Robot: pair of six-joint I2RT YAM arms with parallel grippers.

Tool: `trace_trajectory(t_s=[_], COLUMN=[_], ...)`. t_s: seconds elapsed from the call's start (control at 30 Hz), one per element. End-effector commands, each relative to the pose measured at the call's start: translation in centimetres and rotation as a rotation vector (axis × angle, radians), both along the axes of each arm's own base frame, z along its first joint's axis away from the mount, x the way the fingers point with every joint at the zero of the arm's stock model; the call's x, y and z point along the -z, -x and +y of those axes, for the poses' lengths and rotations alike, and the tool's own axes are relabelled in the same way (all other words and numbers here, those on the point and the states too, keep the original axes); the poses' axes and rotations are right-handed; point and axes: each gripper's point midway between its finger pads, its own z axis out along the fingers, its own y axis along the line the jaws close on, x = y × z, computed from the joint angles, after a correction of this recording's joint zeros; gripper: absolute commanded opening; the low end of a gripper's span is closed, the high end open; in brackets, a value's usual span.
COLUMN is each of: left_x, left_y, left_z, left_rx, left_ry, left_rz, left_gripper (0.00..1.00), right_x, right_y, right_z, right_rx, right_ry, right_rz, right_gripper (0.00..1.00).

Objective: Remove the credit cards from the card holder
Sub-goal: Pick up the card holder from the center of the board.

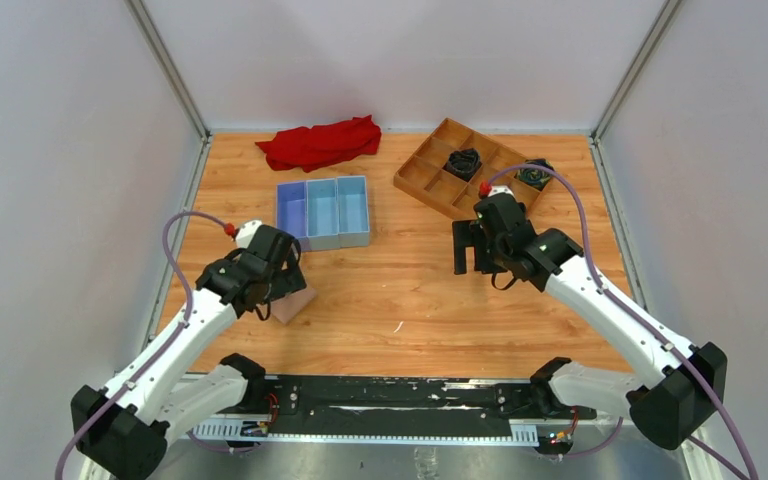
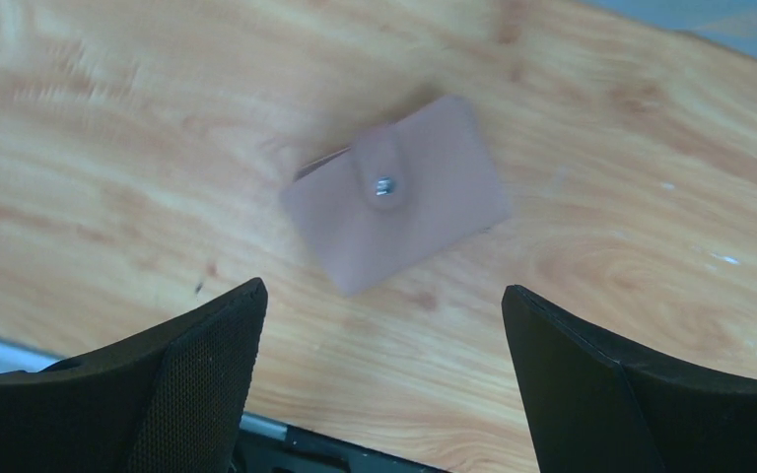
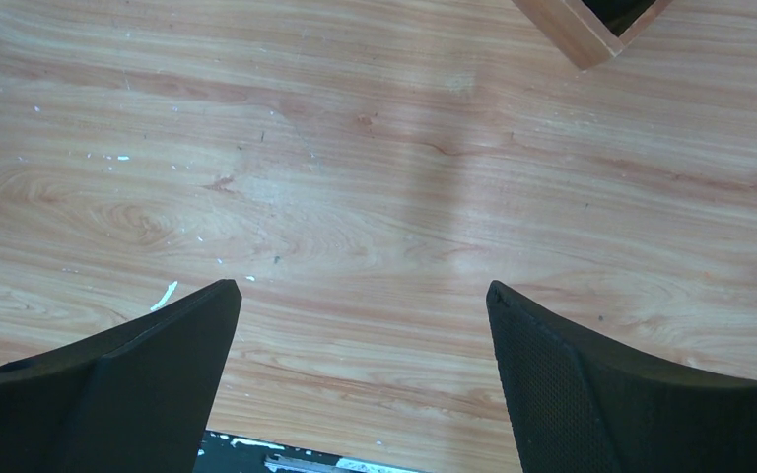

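Note:
The card holder is a small tan-pink wallet lying closed on the wooden table, its strap fastened by a metal snap. In the top view only its corner shows from under my left gripper. My left gripper hovers above it, open and empty, with the wallet just ahead of the fingertips. My right gripper is open and empty over bare wood at the centre right, far from the wallet; it also shows in the top view. The credit cards are hidden inside the closed holder.
A blue three-compartment tray stands behind the left gripper. A red cloth lies at the back. A wooden grid tray with black items is at the back right; its corner shows in the right wrist view.

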Motion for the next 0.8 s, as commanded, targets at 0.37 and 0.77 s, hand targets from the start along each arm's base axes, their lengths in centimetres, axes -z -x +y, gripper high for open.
trace_trajectory(t_s=[0.37,0.77], left_x=[4.5,6.5], left_y=[-0.5,-1.8], left_z=[2.5,0.3], left_rx=[-0.129,-0.109], left_ry=[0.062,0.074], left_rz=[0.2,0.204], left_gripper=[0.75,0.64], right_x=[0.4,1.2], right_y=[0.8,0.9], right_z=[0.0,0.9], right_rx=[-0.066,-0.063], right_ry=[0.003,-0.042], right_rz=[0.012,0.047], right_gripper=[1.0,0.99])
